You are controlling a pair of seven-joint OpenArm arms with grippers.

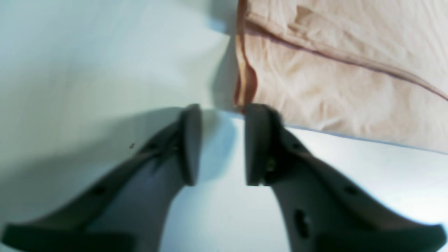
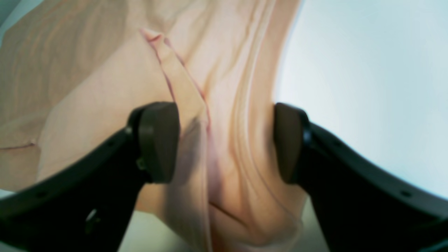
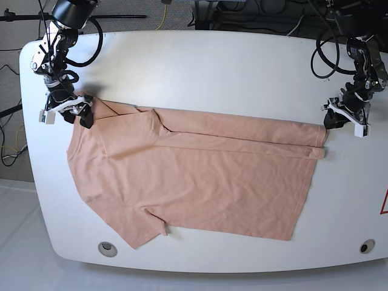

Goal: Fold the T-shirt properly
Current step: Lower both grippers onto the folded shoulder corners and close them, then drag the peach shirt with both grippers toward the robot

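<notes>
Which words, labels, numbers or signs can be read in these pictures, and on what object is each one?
No text can be read.
The T-shirt shows no print or label.
A red mark at the edge of the table is cut off, so it cannot be read.

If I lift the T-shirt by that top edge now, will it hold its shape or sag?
It will probably sag: the T-shirt is thin cloth, already creased and bunched between the right end effector pads. It looks light, so it should lift easily. A fold at the far corner beside the left end effector may slip open.
</notes>
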